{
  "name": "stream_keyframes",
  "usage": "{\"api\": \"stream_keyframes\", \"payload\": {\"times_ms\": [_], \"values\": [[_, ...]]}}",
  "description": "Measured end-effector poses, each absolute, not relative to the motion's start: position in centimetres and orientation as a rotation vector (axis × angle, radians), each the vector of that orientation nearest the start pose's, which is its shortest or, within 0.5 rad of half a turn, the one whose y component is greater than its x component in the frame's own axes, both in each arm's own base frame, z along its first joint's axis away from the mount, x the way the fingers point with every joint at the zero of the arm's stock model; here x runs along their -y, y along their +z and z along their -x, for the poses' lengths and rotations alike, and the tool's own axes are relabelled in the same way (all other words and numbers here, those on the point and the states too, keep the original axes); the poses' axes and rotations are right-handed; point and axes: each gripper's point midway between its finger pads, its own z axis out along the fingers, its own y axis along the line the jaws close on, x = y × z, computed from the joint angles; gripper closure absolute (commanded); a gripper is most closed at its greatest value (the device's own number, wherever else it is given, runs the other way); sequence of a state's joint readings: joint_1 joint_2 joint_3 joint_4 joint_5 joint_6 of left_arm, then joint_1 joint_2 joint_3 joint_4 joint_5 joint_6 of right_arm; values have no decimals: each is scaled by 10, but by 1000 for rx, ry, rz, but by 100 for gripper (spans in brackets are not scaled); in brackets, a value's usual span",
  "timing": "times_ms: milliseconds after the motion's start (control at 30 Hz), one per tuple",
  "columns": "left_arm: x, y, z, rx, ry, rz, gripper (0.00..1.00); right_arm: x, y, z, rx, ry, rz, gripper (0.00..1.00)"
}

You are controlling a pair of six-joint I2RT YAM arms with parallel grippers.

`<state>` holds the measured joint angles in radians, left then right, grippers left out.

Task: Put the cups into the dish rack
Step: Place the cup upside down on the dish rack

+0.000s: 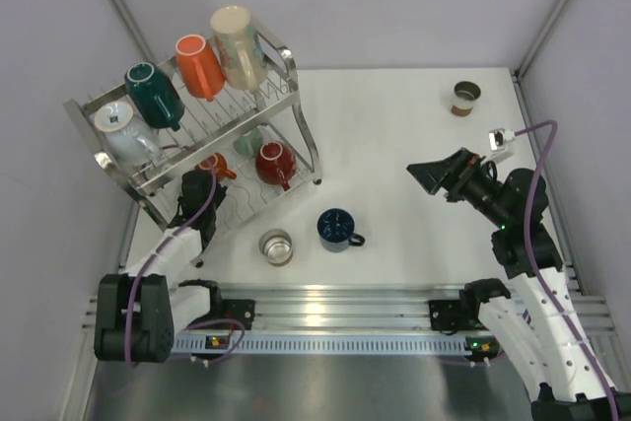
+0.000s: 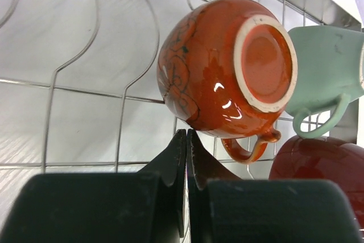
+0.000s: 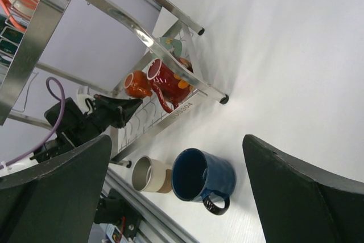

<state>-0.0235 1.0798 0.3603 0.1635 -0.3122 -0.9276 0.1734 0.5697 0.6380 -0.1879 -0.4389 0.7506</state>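
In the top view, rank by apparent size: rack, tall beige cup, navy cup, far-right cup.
rack
beige cup
navy cup
far-right cup
The beige cup sits higher, nearer the camera, so its lead is unsure.

Showing rust-orange glaze, dark swirls and a cream base ring on the round ceramic mug just ahead of the left gripper; matte mint on the ceramic cup rightward.
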Motion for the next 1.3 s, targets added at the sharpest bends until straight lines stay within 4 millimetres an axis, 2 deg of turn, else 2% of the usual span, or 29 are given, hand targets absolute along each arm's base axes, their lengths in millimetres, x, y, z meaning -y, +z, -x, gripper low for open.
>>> {"api": "stream_keyframes", "payload": {"times_ms": [467,967,1300], "values": [[-15,73,-338,-1808,-232,1042,100,-142,277,-234,-1789,1040,-161,1],[-17,86,-358,-1796,-225,977,100,-142,277,-236,-1794,1034,-158,1],[-12,91,-362,-1794,-257,942,100,-142,277,-236,-1795,1030,-159,0]]}}
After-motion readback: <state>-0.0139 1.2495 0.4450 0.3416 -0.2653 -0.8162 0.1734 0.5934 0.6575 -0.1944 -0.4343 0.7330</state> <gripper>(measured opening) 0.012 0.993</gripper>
